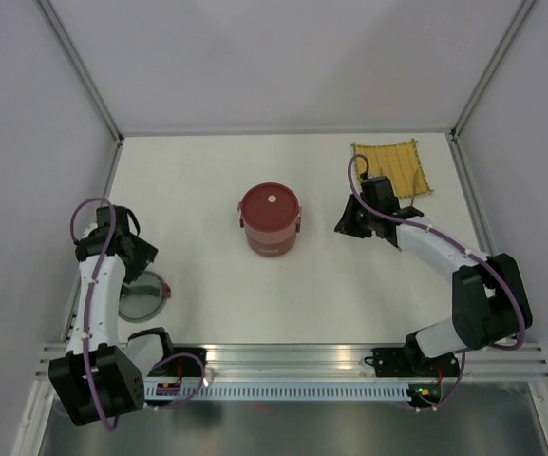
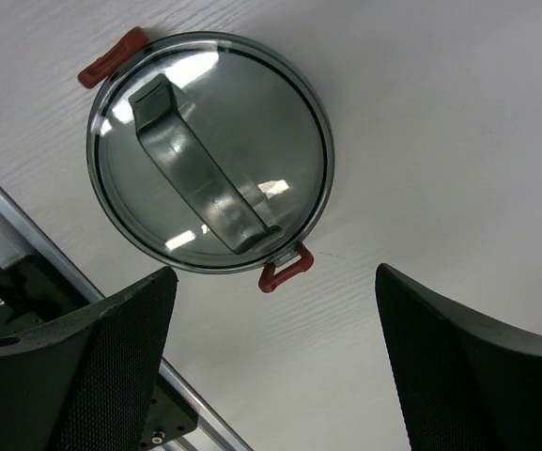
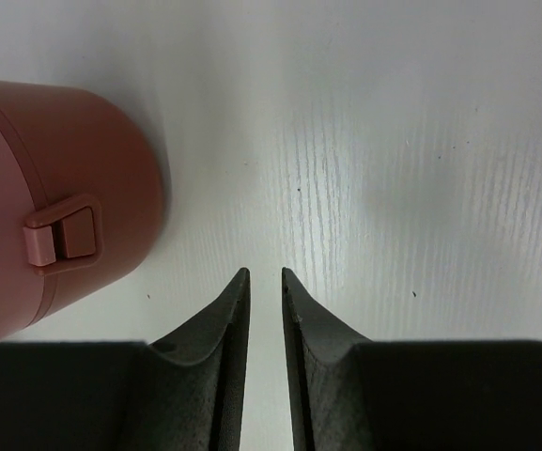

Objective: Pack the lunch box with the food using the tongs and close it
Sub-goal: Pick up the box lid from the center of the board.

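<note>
The dark-red round lunch box (image 1: 271,220) stands mid-table, stacked and capped by a flat red lid with a pale centre knob. In the right wrist view its side wall (image 3: 64,160) and a clasp (image 3: 64,235) fill the left. My right gripper (image 1: 347,226) sits just right of the box, low over the table; its fingers (image 3: 264,274) stand a narrow gap apart with nothing between them. My left gripper (image 1: 145,255) hovers at the left edge, wide open (image 2: 275,282) and holding nothing. The tongs lie on the yellow mat at the back right; the food is out of view.
A round clear lid (image 2: 209,150) with a dark strap handle and red tabs lies flat on the table below my left gripper, near the front rail (image 1: 143,294). A yellow woven mat (image 1: 392,169) lies at the back right. White walls enclose the table.
</note>
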You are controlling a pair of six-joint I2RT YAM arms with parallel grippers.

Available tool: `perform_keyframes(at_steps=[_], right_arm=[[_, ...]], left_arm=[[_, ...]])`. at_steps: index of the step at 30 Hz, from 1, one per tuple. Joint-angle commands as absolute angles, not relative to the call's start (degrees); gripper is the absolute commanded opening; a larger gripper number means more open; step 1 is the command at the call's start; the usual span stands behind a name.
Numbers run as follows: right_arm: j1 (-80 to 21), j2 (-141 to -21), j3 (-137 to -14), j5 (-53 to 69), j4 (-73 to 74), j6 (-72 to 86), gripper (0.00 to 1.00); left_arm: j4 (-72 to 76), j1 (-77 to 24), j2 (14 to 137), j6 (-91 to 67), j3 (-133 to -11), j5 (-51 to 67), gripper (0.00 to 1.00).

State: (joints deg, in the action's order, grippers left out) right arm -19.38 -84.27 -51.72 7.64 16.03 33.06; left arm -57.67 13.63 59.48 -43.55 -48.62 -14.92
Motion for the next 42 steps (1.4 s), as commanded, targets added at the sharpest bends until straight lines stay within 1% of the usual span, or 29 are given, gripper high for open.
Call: perform_keyframes(at_steps=[1,4,9,12,16,19,24,27,28,30,33,34,35,36,37,38,42], right_arm=[[-19.42,-82.53,-51.94,8.7,12.83,34.45,0.26],[-19.42,-83.58,-52.91,8.96,13.01,34.02,0.26],[-19.42,-84.99,-56.68,9.14,15.37,33.66,0.25],[-19.42,-86.83,-61.16,8.53,18.18,32.52,0.25],[-18.46,-90.69,-67.65,9.22,21.61,31.55,0.24],[-17.41,-93.07,-71.0,9.23,24.52,31.29,0.2],[-17.4,-93.43,-72.77,8.09,25.4,32.87,0.19],[-17.4,-93.51,-73.03,6.51,25.57,33.22,0.2],[-17.4,-93.86,-73.73,6.42,25.92,33.22,0.2],[-17.49,-94.65,-74.44,6.33,26.98,32.52,0.19],[-17.4,-95.01,-75.23,5.72,27.94,31.47,0.18],[-17.4,-95.01,-75.23,5.36,28.21,31.29,0.18],[-17.4,-94.92,-75.15,5.01,28.39,31.2,0.18],[-17.4,-94.66,-75.06,4.75,28.39,31.03,0.18],[-17.4,-94.48,-74.97,4.49,28.39,30.94,0.17],[-17.4,-94.31,-74.88,4.13,28.56,30.94,0.17],[-17.23,-93.78,-74.88,2.46,29.53,30.32,0.17]], left_arm=[[-61.26,13.62,59.06,-56.57,-47.74,-19.25,0.91],[-59.06,13.62,62.04,-58.61,-46.67,-17.23,0.91],[-58.54,13.62,68.98,-65.55,-47.02,-20.48,0.91],[-58.36,13.62,69.0,-73.27,-46.67,-20.74,0.91],[-58.18,13.62,67.86,-77.24,-45.88,-23.9,0.9],[-57.4,13.62,68.02,-79.71,-44.39,-25.04,0.89],[-58.18,13.8,70.92,-81.83,-43.07,-23.12,0.89],[-58.27,13.8,71.89,-83.57,-42.37,-24.08,0.88],[-58.18,14.15,72.16,-84.19,-42.1,-25.39,0.87],[-56.0,14.59,72.77,-84.9,-41.49,-26.54,0.8],[-54.23,14.68,73.91,-84.47,-41.74,-28.74,0.74],[-52.75,14.68,74.18,-83.68,-41.92,-29.61,0.7],[-52.13,14.68,74.53,-83.06,-42.01,-29.97,0.64],[-51.86,14.68,75.14,-82.27,-42.36,-30.41,0.63],[-51.16,14.68,75.67,-81.83,-42.45,-30.85,0.59],[-50.98,14.68,76.11,-81.65,-42.63,-31.02,0.58],[-50.28,14.68,79.27,-81.04,-42.19,-30.68,0.58]])
